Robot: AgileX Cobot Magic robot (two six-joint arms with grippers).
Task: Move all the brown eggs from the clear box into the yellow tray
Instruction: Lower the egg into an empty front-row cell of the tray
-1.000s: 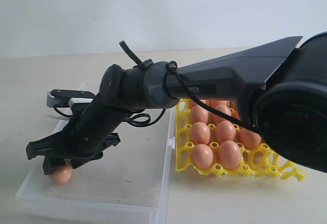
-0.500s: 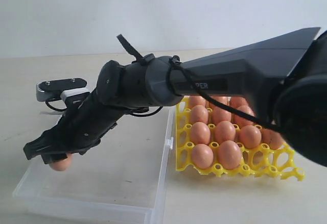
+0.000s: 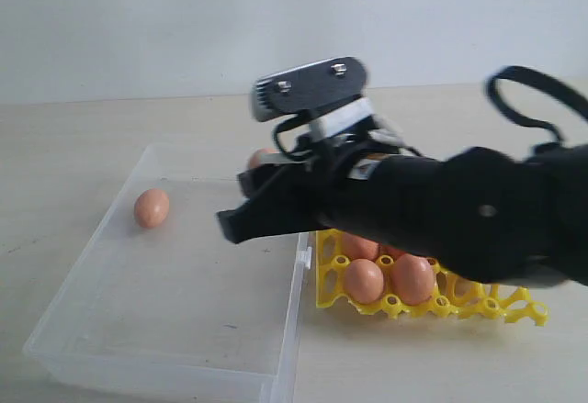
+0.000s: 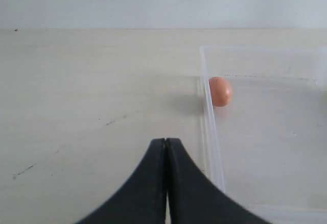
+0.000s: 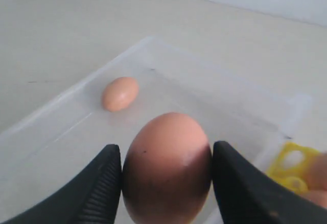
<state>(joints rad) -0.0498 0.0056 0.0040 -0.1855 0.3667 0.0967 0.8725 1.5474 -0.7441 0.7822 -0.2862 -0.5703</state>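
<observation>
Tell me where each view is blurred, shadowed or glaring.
Exterior view: the right arm is smeared and soft, while the loose egg in the clear box looks fairly sharp. Left wrist view: even light, that egg casting a faint shadow onto the table. Right wrist view: the held egg in the right claw is slightly soft, with a small pale glint.

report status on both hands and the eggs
Right hand shut on a brown egg above the clear box. Left hand shut, empty. One loose egg in box. Right arm partly blocking the exterior view of the yellow tray.
</observation>
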